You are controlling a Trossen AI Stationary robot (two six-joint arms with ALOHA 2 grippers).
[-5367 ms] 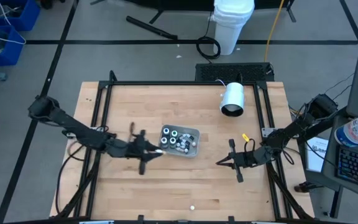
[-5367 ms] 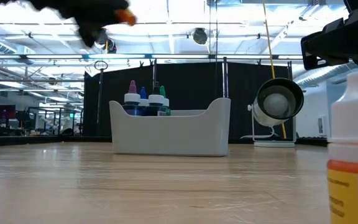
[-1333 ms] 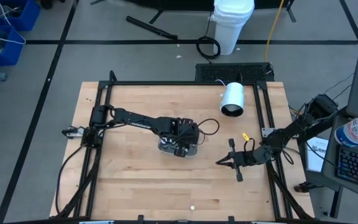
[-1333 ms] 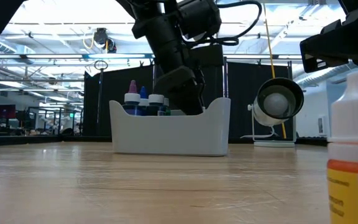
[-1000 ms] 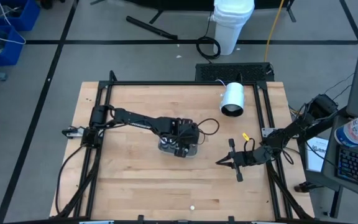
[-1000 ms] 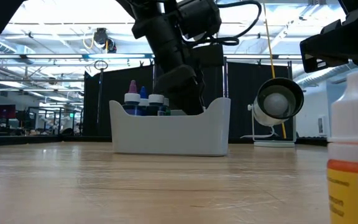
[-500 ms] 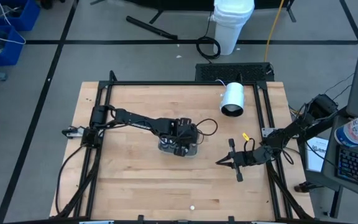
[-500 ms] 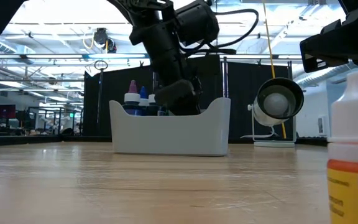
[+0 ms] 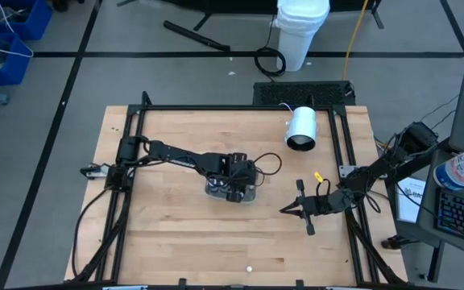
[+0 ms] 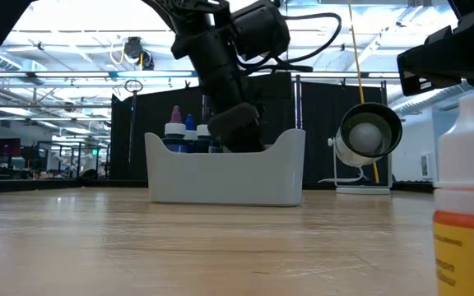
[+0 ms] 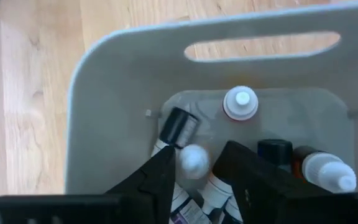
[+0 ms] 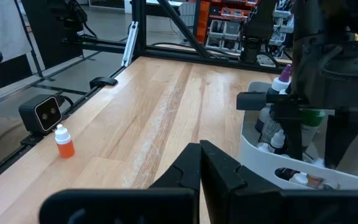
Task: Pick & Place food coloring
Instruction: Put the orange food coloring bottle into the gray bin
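The food coloring bottles [image 10: 179, 127] stand and lie inside a grey tray [image 10: 220, 177] in the middle of the table [image 9: 176, 234]. My left gripper [image 11: 197, 154] reaches down into the tray [image 9: 254, 184], partly open around a white-capped bottle [image 11: 193, 160]. Around that bottle I see a black-capped bottle [image 11: 179, 126], a white and red top [image 11: 240, 102] and a white-capped bottle lying down [image 11: 328, 173]. My right gripper [image 9: 284, 211] waits shut, to the right of the tray. One orange bottle [image 12: 64, 142] stands alone near the table's near edge [image 9: 249, 269]. My left gripper has the round white cap [image 11: 191, 163] of one small bottle between its two fingers [image 11: 166, 171]. It comes from above, pointing down into the tray. The bottle's body is hidden under the cap and the fingers. It still sits among the other bottles in the tray.
A large white cylinder [image 9: 301, 129] lies on its side by the far right part of the table. Dark frame rails [image 9: 131, 145] run along the table's sides. Bare wood lies in front of and left of the tray [image 11: 117, 93].
My left gripper, low inside the tray, has moved down and toward the table's right and now hides more of the white bottle tops behind it. The right arm has kept still.
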